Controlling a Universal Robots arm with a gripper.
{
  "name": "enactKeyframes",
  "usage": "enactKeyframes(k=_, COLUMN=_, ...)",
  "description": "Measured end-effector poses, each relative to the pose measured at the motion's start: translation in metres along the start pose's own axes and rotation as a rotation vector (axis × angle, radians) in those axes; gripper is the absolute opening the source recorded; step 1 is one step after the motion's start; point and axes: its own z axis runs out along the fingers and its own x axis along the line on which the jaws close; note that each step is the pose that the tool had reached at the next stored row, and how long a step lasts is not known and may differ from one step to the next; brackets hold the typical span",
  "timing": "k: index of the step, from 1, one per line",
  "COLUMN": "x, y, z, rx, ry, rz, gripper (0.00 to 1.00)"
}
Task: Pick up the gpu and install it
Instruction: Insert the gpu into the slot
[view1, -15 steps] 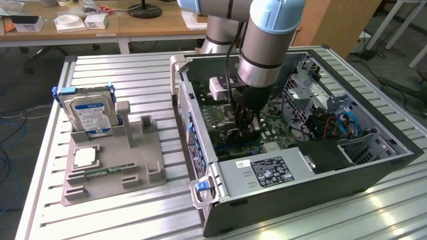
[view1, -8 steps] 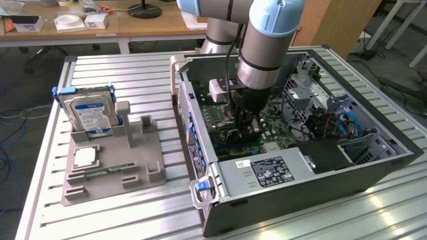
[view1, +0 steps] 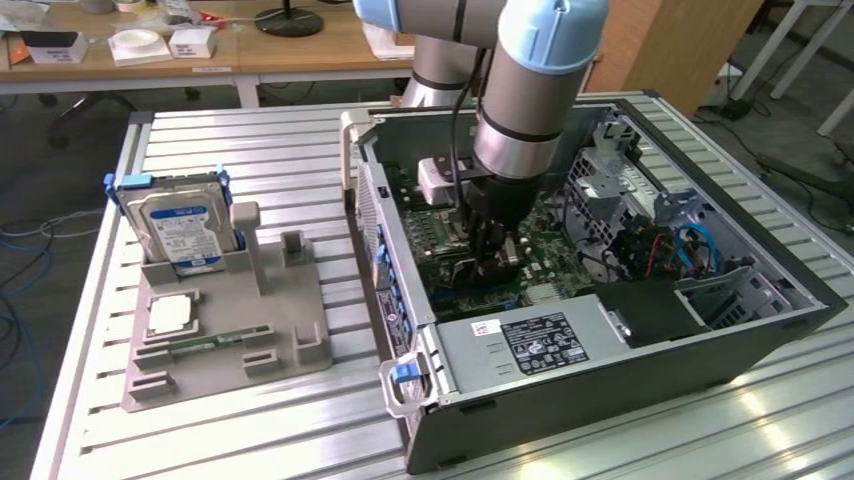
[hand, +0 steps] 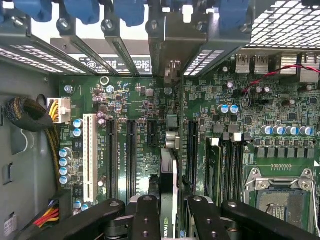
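Arm reaches down into the open PC case (view1: 747, 330) lying on its side on the slatted metal counter (view1: 227, 150), toward the exterior view's right. Tool (hand: 170, 210) is closed on the gpu (hand: 169, 175), gripping it edge-on between the two black fingers (hand: 146, 215); the card shows as a slim dark strip with a pale edge, standing upright over the green motherboard (hand: 140, 100). In the wrist view the gpu sits in line with the long black expansion slots (hand: 131, 150), right above the board, between those slots and the memory slots (hand: 225, 165); cannot tell if its edge is seated in a slot or just above it. White slot (hand: 90, 155) and a row of blue capacitors (hand: 65, 160) lie to one side of the card, empty CPU socket (hand: 280, 195) to the other. Yellow-red-black cable bundle (hand: 47, 217) near the case wall. In the exterior view the tool (view1: 487, 262) is low inside the case, near the middle of the board, with the grey power supply (view1: 534, 340) at the near end. On the exterior view's left, well apart from the case, a grey parts tray (view1: 287, 345) holds an upright hard drive with blue label (view1: 183, 225), a square CPU chip (view1: 174, 315) and a small green memory stick (view1: 200, 343).
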Motion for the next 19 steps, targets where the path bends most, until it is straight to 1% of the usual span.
enactKeyframes(k=1, x=0.000, y=0.0005, z=0.0000, rx=-0.0006, ry=-0.0013, rz=0.000, gripper=0.26)
enactKeyframes(k=3, x=0.000, y=0.0009, z=-0.0005, rx=0.0019, ry=-0.0011, rz=0.000, gripper=0.27)
enactKeyframes(k=4, x=0.000, y=0.0008, z=-0.0017, rx=0.0023, ry=-0.0009, rz=0.000, gripper=0.33)
enactKeyframes(k=5, x=0.000, y=0.0008, z=-0.0036, rx=0.0025, ry=-0.0009, rz=0.000, gripper=0.33)
enactKeyframes(k=9, x=0.000, y=0.0008, z=-0.0166, rx=0.0031, ry=-0.0012, rz=0.000, gripper=0.33)
enactKeyframes(k=14, x=0.000, y=0.0012, z=-0.0370, rx=0.0063, ry=-0.0011, rz=0.000, gripper=0.33)
enactKeyframes(k=16, x=0.000, y=0.0013, z=-0.0379, rx=0.0072, ry=-0.0021, rz=0.000, gripper=0.33)
enactKeyframes(k=17, x=0.000, y=0.0013, z=-0.0379, rx=0.0072, ry=-0.0020, rz=0.000, gripper=0.32)
enactKeyframes(k=19, x=0.000, y=0.0013, z=-0.0379, rx=0.0072, ry=-0.0020, rz=0.000, gripper=0.20)
